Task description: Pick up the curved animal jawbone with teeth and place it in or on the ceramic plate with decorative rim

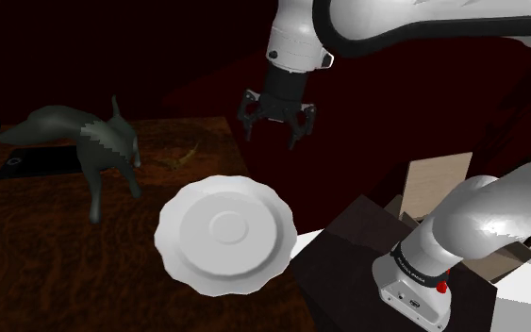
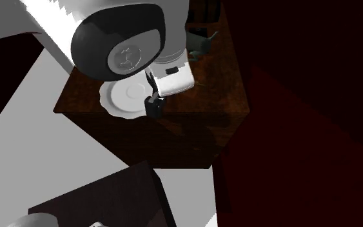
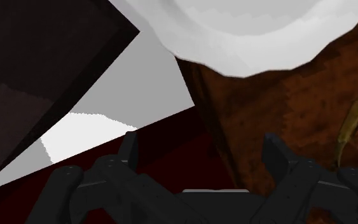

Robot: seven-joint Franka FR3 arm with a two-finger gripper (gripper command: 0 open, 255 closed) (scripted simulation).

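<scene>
Directly below the pincer (image 1: 274, 132), whose black fingers stand apart with nothing between them, you have the table (image 3: 279, 114) edge and the pale floor (image 3: 139, 83) beyond it, so you hang high over the corner, not over the prize; next out sits the white plate (image 1: 225, 236) with its scalloped rim, close to that same edge; past the plate's far rim lies the jawbone (image 3: 354, 121), a thin yellowish curve flat on the dark table, toward the shoulder view's left of the pincer and well below it; it sits outside the gap, beyond one finger, its long axis roughly crosswise to the line between the fingers, so I judge you need a sideways shift, then a descent; farthest, the grey fox figure (image 1: 93, 141) stands near it, leaving less room on that side.
</scene>
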